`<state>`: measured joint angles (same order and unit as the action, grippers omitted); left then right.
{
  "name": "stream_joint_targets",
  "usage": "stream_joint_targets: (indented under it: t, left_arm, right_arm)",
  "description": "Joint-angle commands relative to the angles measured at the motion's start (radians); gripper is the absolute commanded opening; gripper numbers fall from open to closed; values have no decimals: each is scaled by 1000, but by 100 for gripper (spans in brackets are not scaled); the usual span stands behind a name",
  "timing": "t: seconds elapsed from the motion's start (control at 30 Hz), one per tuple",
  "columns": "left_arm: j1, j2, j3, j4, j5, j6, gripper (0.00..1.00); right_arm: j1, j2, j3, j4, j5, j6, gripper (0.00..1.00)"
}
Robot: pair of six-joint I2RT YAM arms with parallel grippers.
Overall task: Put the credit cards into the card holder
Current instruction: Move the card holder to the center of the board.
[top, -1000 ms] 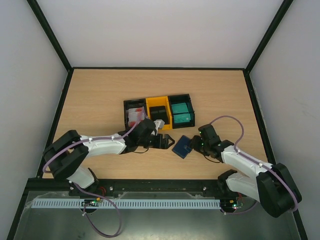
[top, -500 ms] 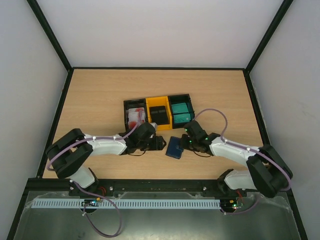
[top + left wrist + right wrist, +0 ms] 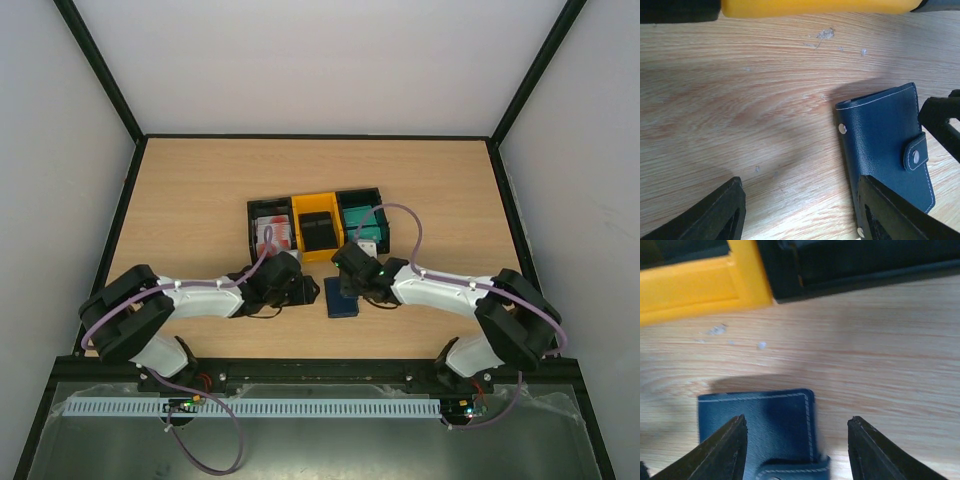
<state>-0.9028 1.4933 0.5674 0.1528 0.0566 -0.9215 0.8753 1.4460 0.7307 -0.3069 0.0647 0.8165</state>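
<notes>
Both arms are low over the table [image 3: 200, 200], meeting at mid-front; the card holder [image 3: 885, 145] lies flat on the wood, closed, snap tab [image 3: 916, 153] buttoned over its edge, just on the near side of the yellow bin [image 3: 316, 203]; L side first: left gripper [image 3: 800, 202] has its jaws apart, nothing in them, bare wood in the gap; the holder sits off by the right-hand finger in the L wrist view, one corner tucked behind it; R side: right gripper [image 3: 795, 442] is spread wide too, gripping nothing, and hangs over the holder's far stitched corner, which shows betw. the two fingers; whether either finger touches the leather, can't tell; from the top cam the holder lies betw. the two grippers, both close in on it; the cards are all in the bins at the back, three in a row, touching: white-and-red cards [image 3: 271, 233] in the left black bin [image 3: 250, 228], black cards [image 3: 318, 230] in the yellow one, teal cards [image 3: 358, 222] in the right black bin [image 3: 360, 190], partly under the R arm's cable [image 3: 400, 212].
</notes>
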Motion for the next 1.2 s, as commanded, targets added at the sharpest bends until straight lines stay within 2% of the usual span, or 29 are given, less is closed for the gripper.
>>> stream_joint_targets:
  t: [0.0, 0.2, 0.47, 0.7, 0.97, 1.17]
  left_arm:
    - [3, -14, -20, 29, 28, -7, 63]
    - [2, 31, -17, 94, 95, -53, 63]
    - [2, 89, -33, 156, 146, -171, 61]
    - [6, 134, -32, 166, 158, -203, 59]
    - [27, 119, -103, 273, 194, -242, 47]
    - [33, 61, -160, 377, 214, -249, 30]
  right_arm:
    - [37, -24, 10, -133, 130, 33, 54]
    - [42, -58, -77, -46, -17, 69, 52]
    - [42, -132, -193, 39, -93, 114, 30]
    - [41, -105, -238, 172, -222, 129, 25]
    - [41, -70, -262, 284, -278, 144, 25]
    - [41, -45, -246, 297, -256, 129, 25]
